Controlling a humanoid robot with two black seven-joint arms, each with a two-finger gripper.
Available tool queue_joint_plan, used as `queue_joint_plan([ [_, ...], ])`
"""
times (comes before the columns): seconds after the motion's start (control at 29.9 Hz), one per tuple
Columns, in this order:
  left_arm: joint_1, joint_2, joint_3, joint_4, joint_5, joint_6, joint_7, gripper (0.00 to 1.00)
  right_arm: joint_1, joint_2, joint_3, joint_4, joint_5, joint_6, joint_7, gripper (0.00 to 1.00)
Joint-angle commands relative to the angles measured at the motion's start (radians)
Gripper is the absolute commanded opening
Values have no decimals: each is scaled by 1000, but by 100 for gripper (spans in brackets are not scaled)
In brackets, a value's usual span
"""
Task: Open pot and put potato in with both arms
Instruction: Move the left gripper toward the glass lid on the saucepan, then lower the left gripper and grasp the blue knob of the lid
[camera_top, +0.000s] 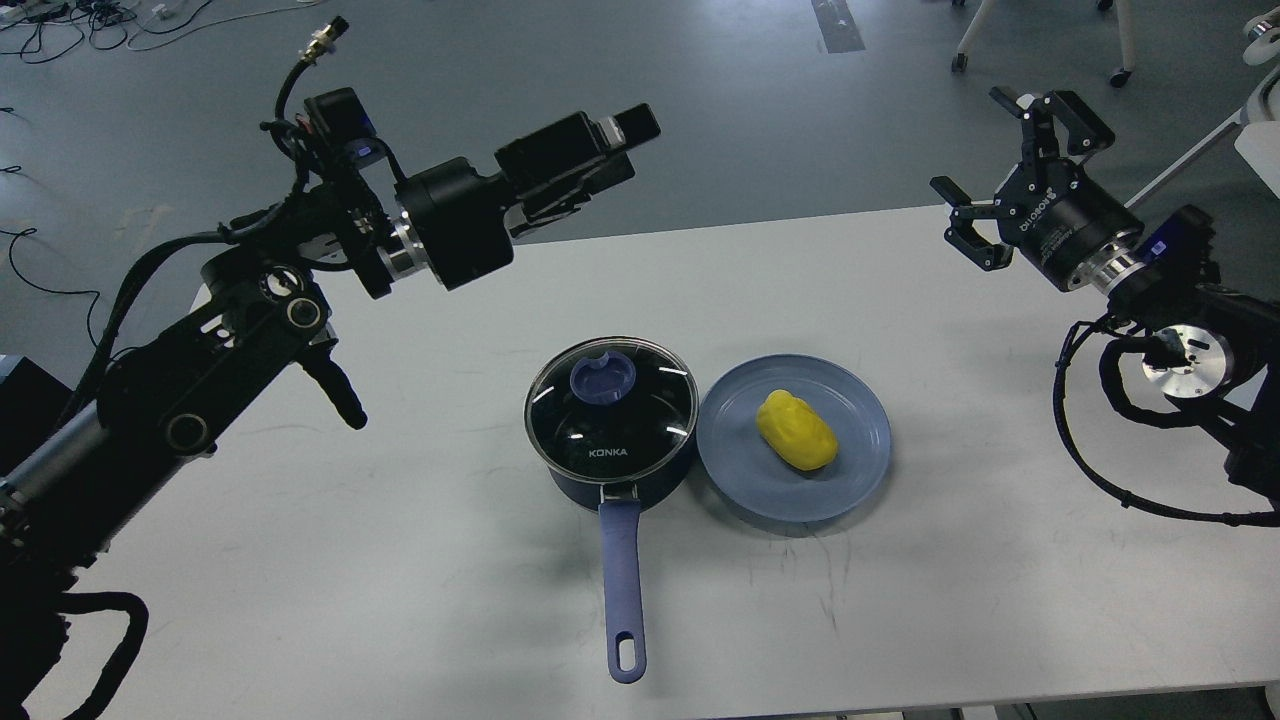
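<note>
A dark blue pot (640, 478) stands mid-table, its long blue handle (622, 585) pointing toward me. A glass lid (612, 415) with a blue knob (603, 378) covers it. A yellow potato (797, 431) lies on a blue plate (860, 455) that touches the pot's right side. My left gripper (612, 140) is raised above the table's far edge, up and behind the pot, pointing right. I see it side-on, so its fingers overlap. My right gripper (985, 165) hovers open and empty over the far right of the table.
The white table (400, 560) carries only the pot and plate. Grey floor lies beyond its far edge. Cables lie on the floor at the far left, and chair legs (975, 35) stand at the far right.
</note>
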Motion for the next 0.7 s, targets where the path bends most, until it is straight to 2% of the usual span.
queue_joint_plan([
  [0.0, -14, 1, 72, -23, 261, 79, 0, 98, -1, 2, -1, -1, 0, 0, 0, 100],
  [0.1, -69, 1, 207, -21, 387, 127, 0, 98, -1, 4, -2, -2, 0, 0, 0, 100],
  [0.2, -86, -8, 276, -8, 518, 180, 0, 98, 0, 2, -2, -1, -1, 0, 0, 100],
  [0.4, -86, -56, 309, 83, 603, 188, 0, 98, 5, 2, -4, -1, -1, 0, 0, 100],
  [0.5, -82, -57, 355, 97, 642, 191, 0, 98, 5, 1, -5, -1, -1, 0, 0, 100],
  [0.67, -72, -53, 358, 104, 654, 191, 0, 98, 5, -7, -5, -1, -1, 0, 0, 100],
])
